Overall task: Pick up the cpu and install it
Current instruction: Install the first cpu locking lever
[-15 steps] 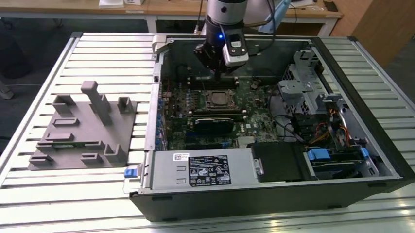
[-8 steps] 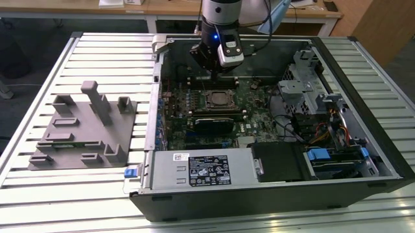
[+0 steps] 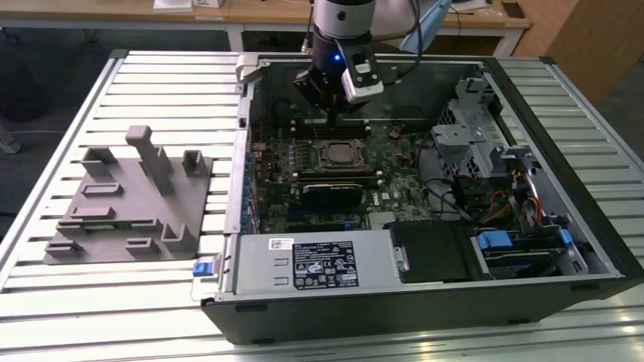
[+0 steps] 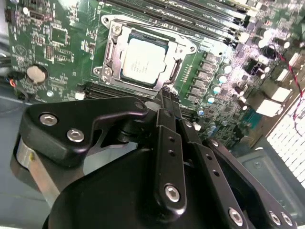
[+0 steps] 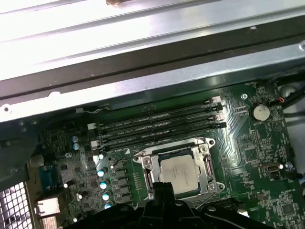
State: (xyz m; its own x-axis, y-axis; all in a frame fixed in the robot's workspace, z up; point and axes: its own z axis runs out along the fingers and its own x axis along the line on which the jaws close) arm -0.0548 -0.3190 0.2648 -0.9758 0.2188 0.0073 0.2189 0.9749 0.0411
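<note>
The cpu [image 4: 143, 61] lies flat in the motherboard socket, its silver-grey top framed by the metal socket bracket [image 4: 110, 47]. In the exterior view the cpu [image 3: 340, 151] sits in the middle of the open computer case. My gripper [image 3: 332, 117] hangs just above the board, a little behind the socket. Its black fingers [image 4: 164, 112] stand pressed together, and the tips [image 5: 164, 187] hang clear of the cpu [image 5: 180, 171]. Nothing shows between them.
The open computer case [image 3: 483, 75] lies on a slatted metal table. A grey plastic fixture [image 3: 131, 204] stands on the exterior view's left. Memory slots [image 5: 157, 126] run beside the socket. The power supply [image 3: 312, 260] and drive cage [image 3: 473, 128] crowd the case.
</note>
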